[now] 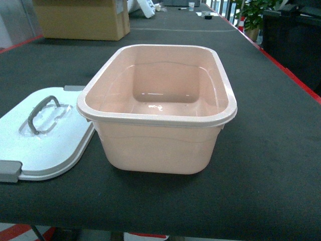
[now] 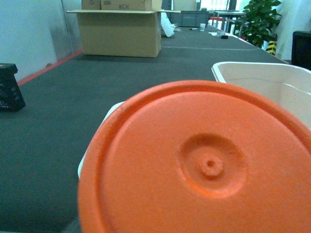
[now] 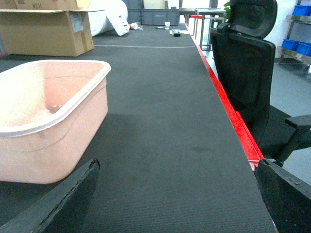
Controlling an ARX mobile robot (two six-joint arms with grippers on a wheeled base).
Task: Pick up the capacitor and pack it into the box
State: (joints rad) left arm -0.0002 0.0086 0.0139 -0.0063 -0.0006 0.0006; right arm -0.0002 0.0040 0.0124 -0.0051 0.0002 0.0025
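Observation:
The orange capacitor [image 2: 194, 165] fills the lower left wrist view, its round end with a small centre dimple facing the camera. It hangs above the table and hides my left gripper's fingers, which hold it. The pinkish box [image 1: 155, 119] stands open and empty mid-table in the head view. Its rim [image 2: 272, 82] lies just behind and right of the capacitor. The white lid [image 1: 45, 145] with its grey loop handle [image 1: 42, 113] lies flat on the box's left. My right gripper [image 3: 177, 194] is open over bare mat to the right of the box [image 3: 53, 131]. Neither gripper shows in the head view.
A brown cardboard box [image 1: 83, 20] stands at the far left of the table. A small black box [image 2: 9, 87] sits near the left edge. The red-taped right table edge [image 3: 233, 116] has a black office chair [image 3: 248, 73] beyond it.

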